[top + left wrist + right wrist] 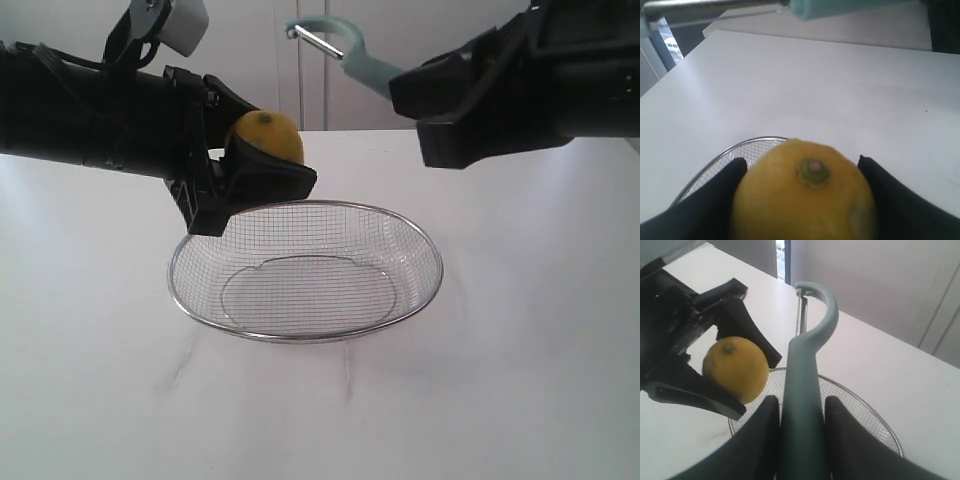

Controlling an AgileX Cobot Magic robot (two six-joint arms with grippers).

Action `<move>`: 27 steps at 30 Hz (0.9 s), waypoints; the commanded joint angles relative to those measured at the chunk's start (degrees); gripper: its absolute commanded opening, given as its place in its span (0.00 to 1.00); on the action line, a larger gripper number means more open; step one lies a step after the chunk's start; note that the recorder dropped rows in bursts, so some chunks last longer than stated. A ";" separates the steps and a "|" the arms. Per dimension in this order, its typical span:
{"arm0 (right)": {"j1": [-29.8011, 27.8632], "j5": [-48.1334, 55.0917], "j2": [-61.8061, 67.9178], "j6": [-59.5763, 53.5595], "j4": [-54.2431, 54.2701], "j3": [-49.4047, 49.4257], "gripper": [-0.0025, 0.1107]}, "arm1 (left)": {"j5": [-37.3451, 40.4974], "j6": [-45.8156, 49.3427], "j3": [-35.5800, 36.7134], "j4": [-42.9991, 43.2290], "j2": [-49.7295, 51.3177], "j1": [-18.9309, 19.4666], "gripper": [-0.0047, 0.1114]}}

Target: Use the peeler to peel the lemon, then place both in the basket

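One small, oval, bright-yellow lemon point(270, 135) with dimpled skin and a greenish stem nub sits upper left of centre. The left gripper point(283, 147) clamps it between wide-set jaws above the rim of the one shallow silver wire-mesh basket point(300, 338) at centre. At upper right, the right gripper point(801, 405) pinches the handle of the one slim teal plastic peeler point(360, 62).

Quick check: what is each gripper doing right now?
Left gripper: shut on the lemon.
Right gripper: shut on the peeler.
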 commanded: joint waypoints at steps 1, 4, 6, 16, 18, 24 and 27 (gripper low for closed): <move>0.34 -1.62 2.90 1.87 -2.08 -0.08 0.02 | -0.53 -0.37 -0.32 0.05 -0.43 -0.23 0.04; 0.34 -1.98 5.18 2.21 -2.44 -0.08 0.02 | -1.44 -0.41 -0.32 1.38 -0.43 -0.23 0.04; 0.34 -2.58 6.98 2.21 -2.44 -0.08 0.02 | -2.07 -0.68 -0.32 2.39 -0.43 -0.23 0.04; 0.34 -7.81 16.92 2.34 -2.59 -0.08 0.02 | -5.45 -10.20 -0.32 14.58 -0.43 -0.23 0.04; 0.34 -9.46 18.97 2.98 -2.59 -0.08 0.02 | -5.33 -12.38 -0.32 16.27 -0.43 -0.23 0.04; -0.83 -11.32 24.95 5.57 -2.40 -0.08 0.02 | -6.91 -26.20 -0.32 28.77 -0.55 0.42 0.04; -2.01 -11.18 27.71 6.64 -2.40 -0.08 0.02 | -5.75 -32.66 -0.32 34.08 -1.29 1.36 0.04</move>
